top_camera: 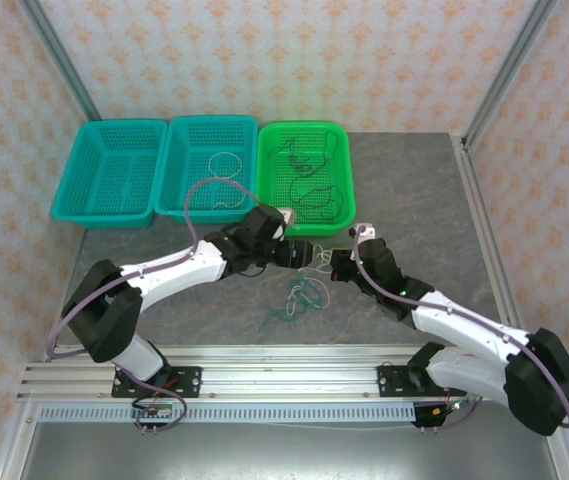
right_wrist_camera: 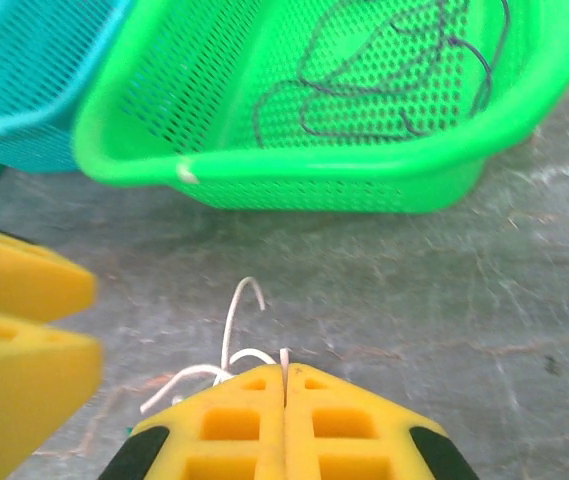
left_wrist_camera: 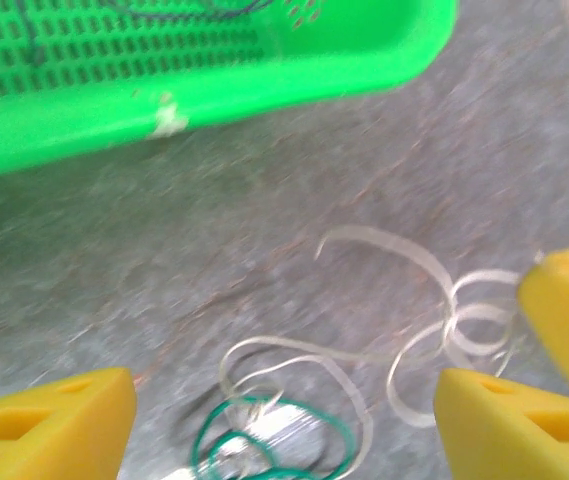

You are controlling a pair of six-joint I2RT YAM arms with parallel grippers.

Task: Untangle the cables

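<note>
white cable [left_wrist_camera: 376, 233] looping, green cable [left_wrist_camera: 201, 443] coiled

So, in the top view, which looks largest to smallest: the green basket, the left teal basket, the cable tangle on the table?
1. Left teal basket and green basket: nearly alike, so I do not rank them.
2. Cable tangle: clearly the smallest.

L claw [left_wrist_camera: 284, 400] spread wide, R claw [right_wrist_camera: 284, 372] closed
</note>
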